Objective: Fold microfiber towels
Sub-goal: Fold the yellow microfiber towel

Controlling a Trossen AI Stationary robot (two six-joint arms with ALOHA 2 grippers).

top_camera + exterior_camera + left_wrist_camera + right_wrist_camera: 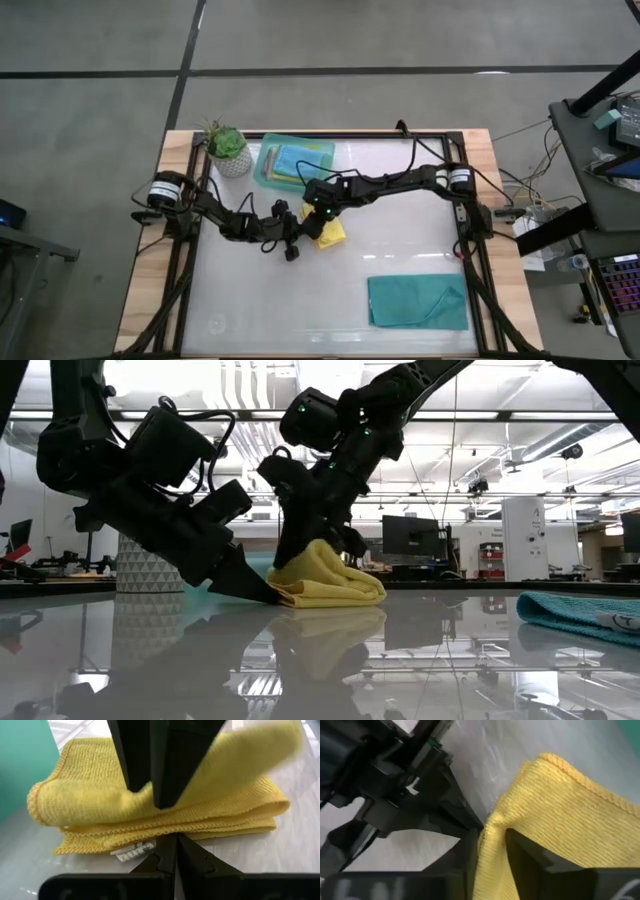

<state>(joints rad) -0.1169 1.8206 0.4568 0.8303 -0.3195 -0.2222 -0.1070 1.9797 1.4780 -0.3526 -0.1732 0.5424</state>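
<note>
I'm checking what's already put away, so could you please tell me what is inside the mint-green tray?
The tray at the table's far edge, beside the potted plant, holds folded cloths: a light blue towel on top, with a lime green towel's edge showing beneath. Anything lower in the stack is covered.

1. Bright, even light falls from ceiling strips seen in the low view's upper frame.
2. The glossy desk [420, 660] mirrors those strips and the yellow cloth [330, 582] in the lower frame.
3. Against the bright room, both arms read as dark silhouettes.
4. The left wrist view shows motion blur on the cloth's raised flap, upper right.
5. The high view shows soft shadows and no harsh glare.
</note>
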